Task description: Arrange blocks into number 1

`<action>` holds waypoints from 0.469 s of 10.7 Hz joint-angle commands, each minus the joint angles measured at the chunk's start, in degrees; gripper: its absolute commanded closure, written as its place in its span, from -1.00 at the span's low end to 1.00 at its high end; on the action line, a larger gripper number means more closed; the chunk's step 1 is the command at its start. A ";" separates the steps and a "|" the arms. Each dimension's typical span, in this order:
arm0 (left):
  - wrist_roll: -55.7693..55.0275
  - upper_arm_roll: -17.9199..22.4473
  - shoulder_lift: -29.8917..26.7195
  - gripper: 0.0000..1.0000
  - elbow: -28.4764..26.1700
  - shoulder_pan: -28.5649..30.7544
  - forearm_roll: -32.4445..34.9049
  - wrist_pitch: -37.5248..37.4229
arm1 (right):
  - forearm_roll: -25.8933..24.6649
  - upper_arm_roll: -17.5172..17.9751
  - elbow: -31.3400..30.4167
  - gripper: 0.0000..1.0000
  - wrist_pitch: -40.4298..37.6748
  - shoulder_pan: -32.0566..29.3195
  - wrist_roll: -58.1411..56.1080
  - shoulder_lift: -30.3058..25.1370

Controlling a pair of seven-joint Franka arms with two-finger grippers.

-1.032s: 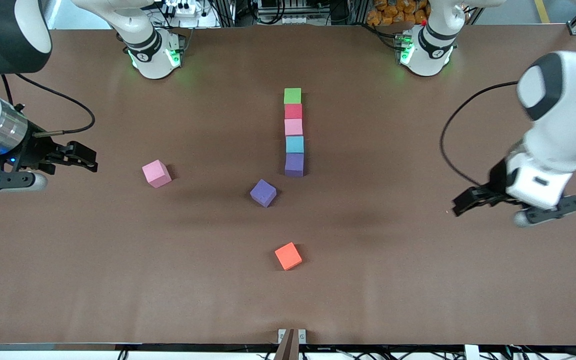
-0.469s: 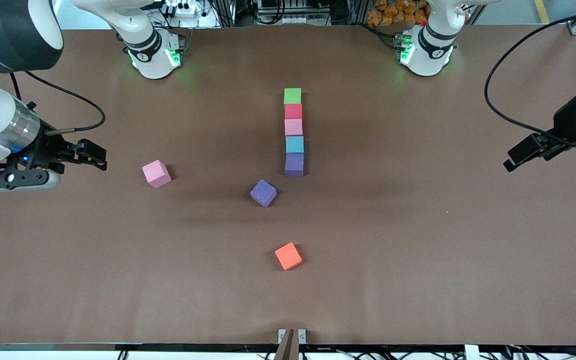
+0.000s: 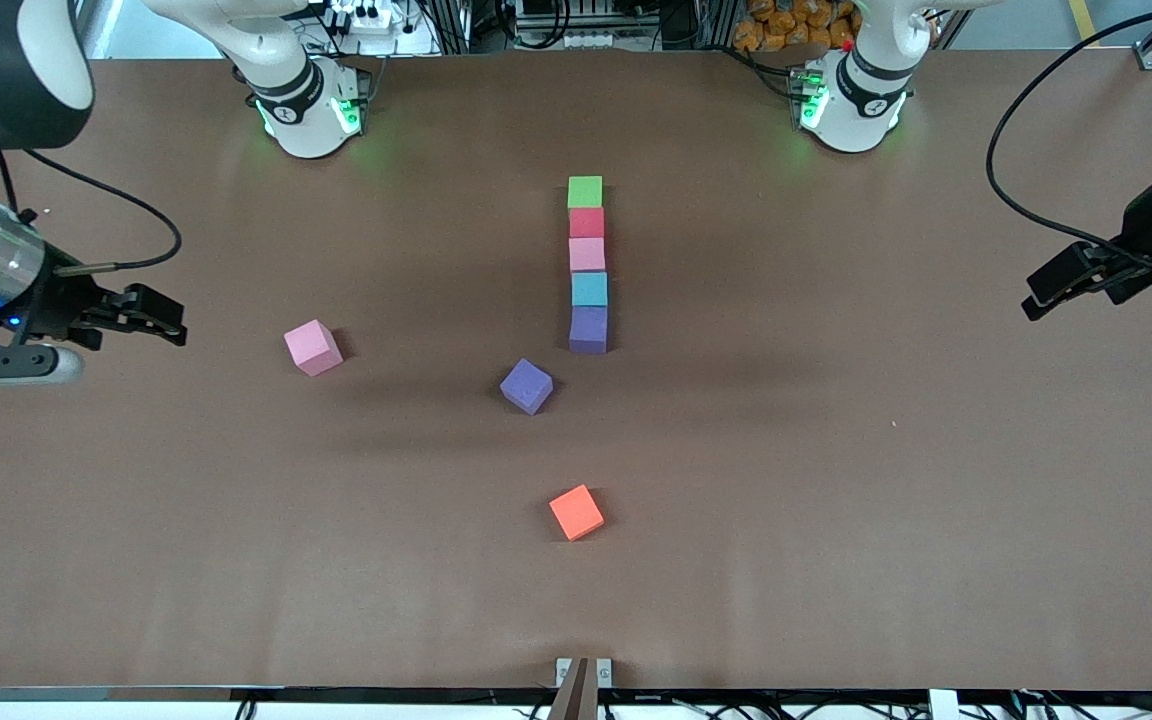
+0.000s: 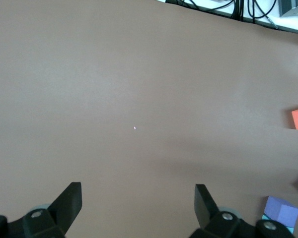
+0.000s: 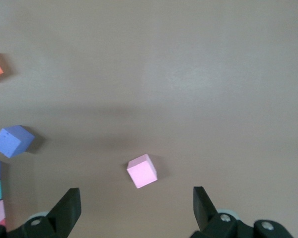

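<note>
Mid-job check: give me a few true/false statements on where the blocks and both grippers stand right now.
1. Five blocks form a touching line, green block farthest from the front camera. True.
2. The orange block is part of that line. False: it lies alone, nearest the front camera.
3. The right gripper holds the loose pink block. False: it is open and empty, apart from the block.
4. The left gripper is open, holding nothing. True.

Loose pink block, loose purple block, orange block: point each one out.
Loose pink block (image 3: 312, 346): front view, top face.
Loose purple block (image 3: 526, 384): front view, top face.
Orange block (image 3: 576, 511): front view, top face.
</note>
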 commanded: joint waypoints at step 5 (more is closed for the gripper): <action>2.57 -1.38 -1.12 -1.00 1.34 0.23 3.22 -4.26 | -0.28 -1.95 -0.02 -1.00 -0.70 -0.64 -1.61 -1.42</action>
